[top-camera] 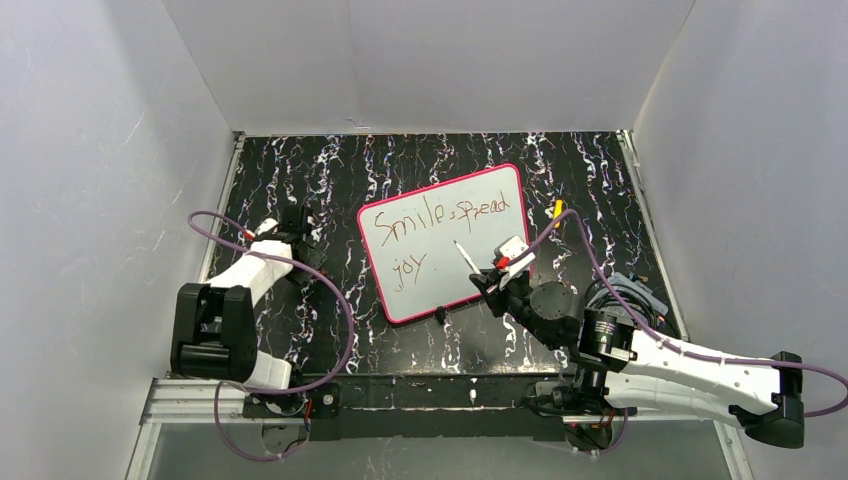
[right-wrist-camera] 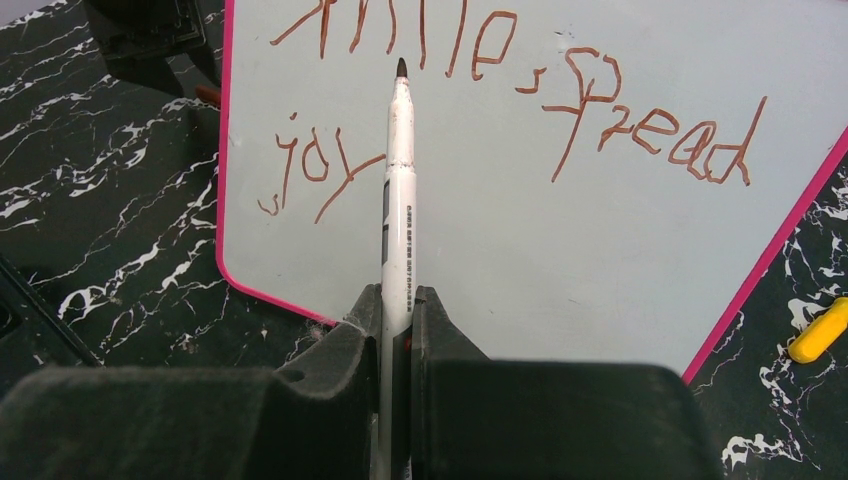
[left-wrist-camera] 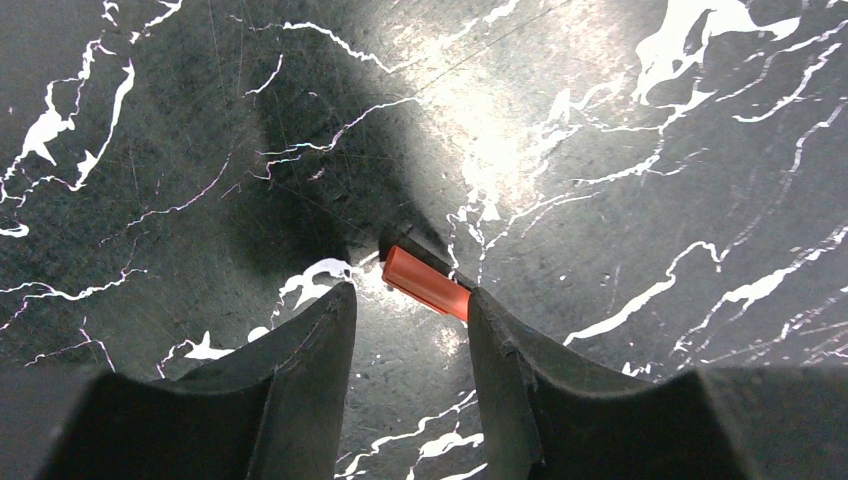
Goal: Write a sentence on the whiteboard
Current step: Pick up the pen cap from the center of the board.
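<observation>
The whiteboard (top-camera: 440, 290) lies askew at mid-counter (top-camera: 300, 170). The sentence (top-camera: 440, 220) reads "Smile, spread joy" in two red-brown lines. The right end effector (right-wrist-camera: 397, 305) is clamped on a white marker (right-wrist-camera: 400, 190) with its dark tip up in the air over the board. The left end effector (left-wrist-camera: 410, 310) stands parted, low over the counter left of the board, with an orange-red piece (left-wrist-camera: 427, 282) at its fingertips.

Black marbled table (top-camera: 300, 180), whiteboard (top-camera: 440, 292), orange cap (left-wrist-camera: 425, 283), yellow piece (right-wrist-camera: 820, 335)
</observation>
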`<act>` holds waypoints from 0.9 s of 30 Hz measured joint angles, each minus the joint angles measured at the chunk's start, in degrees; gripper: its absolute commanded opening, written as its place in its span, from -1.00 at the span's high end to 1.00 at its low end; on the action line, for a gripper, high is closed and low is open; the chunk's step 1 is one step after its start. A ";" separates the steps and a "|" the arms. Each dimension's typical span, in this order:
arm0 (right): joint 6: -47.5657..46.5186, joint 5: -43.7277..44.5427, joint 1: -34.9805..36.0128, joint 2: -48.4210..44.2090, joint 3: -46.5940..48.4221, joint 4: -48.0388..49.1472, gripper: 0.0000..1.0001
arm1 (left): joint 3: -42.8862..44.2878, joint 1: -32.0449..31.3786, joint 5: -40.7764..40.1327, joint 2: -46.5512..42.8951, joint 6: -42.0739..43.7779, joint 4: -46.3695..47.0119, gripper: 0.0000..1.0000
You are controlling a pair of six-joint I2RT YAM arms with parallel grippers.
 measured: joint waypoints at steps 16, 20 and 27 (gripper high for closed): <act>0.96 0.76 0.00 -2.67 0.00 -1.46 0.97 | 2.49 0.00 0.26 6.05 1.07 1.31 0.61; 1.81 1.40 0.00 -3.02 0.00 -2.25 0.97 | 3.82 0.00 0.72 7.39 4.15 1.49 0.62; 3.19 2.16 0.00 -3.15 0.00 -3.89 0.97 | 4.63 -1.22 0.63 7.98 9.94 1.01 0.38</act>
